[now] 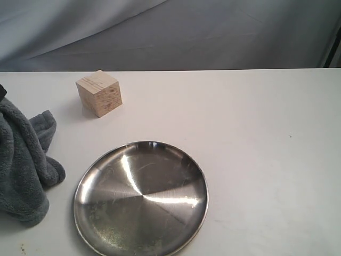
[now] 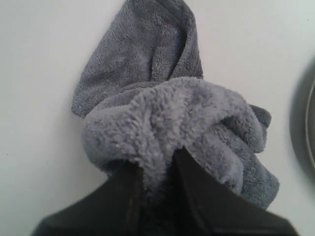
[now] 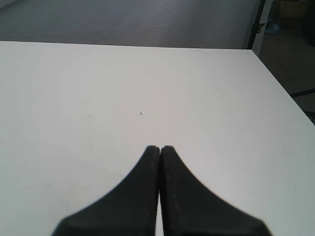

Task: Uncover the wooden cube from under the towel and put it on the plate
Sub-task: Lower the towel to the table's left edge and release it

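The wooden cube (image 1: 99, 93) stands uncovered on the white table, behind the plate and apart from it. The shiny steel plate (image 1: 141, 197) lies at the front centre with nothing on it. The grey-blue towel (image 1: 24, 160) hangs bunched at the far left. In the left wrist view my left gripper (image 2: 155, 163) is shut on a fold of the towel (image 2: 162, 113), which spills over both fingers. My right gripper (image 3: 160, 148) is shut on nothing, over bare table, and does not appear in the exterior view.
The white table (image 1: 256, 138) ends at a far edge against a grey backdrop (image 1: 213, 32). Its right corner and edge (image 3: 266, 73) show in the right wrist view. A sliver of the plate's rim (image 2: 311, 123) sits close beside the towel.
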### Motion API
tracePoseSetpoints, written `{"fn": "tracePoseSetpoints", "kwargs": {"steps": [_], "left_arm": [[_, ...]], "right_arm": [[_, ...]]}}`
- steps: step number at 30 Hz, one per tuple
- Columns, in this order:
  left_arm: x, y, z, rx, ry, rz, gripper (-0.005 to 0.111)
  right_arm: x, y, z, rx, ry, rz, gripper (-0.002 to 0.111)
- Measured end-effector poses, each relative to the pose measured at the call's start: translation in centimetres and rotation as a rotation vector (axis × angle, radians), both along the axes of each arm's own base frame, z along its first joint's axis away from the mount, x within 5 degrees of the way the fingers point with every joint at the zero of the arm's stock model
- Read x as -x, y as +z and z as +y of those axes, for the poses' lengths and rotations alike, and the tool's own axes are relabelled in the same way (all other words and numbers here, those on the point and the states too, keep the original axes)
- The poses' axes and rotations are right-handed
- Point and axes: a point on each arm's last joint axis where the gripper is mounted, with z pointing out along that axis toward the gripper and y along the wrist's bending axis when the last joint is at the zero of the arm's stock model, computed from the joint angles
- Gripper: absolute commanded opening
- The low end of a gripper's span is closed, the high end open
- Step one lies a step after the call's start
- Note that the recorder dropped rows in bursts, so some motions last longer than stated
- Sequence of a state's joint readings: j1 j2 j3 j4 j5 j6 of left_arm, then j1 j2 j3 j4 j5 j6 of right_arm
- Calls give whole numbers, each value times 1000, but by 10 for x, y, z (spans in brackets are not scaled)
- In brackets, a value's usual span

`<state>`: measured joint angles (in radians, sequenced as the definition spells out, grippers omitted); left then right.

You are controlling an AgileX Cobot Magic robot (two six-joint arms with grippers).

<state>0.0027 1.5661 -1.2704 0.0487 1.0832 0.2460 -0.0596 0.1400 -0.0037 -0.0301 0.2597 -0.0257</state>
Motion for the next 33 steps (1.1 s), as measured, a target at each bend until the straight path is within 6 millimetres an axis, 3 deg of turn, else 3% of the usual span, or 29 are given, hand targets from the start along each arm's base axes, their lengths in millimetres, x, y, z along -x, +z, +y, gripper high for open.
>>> {"fn": "tracePoseSetpoints", "kwargs": {"steps": [5,8,19,29,33], "left_arm": [[0,-15,0,-4,-17,51,90],[-2,-20,0,0,-16,63,105],[-2,-17,0,4,-7,60,105],[13,53,-6,70,6,-221,105],[22,66,-7,85,8,-274,104]], "right_arm": [[0,0,0,0,0,0,0],[0,0,0,0,0,0,0],[0,0,0,0,0,0,0],[0,0,0,0,0,0,0],[0,0,0,0,0,0,0]]}}
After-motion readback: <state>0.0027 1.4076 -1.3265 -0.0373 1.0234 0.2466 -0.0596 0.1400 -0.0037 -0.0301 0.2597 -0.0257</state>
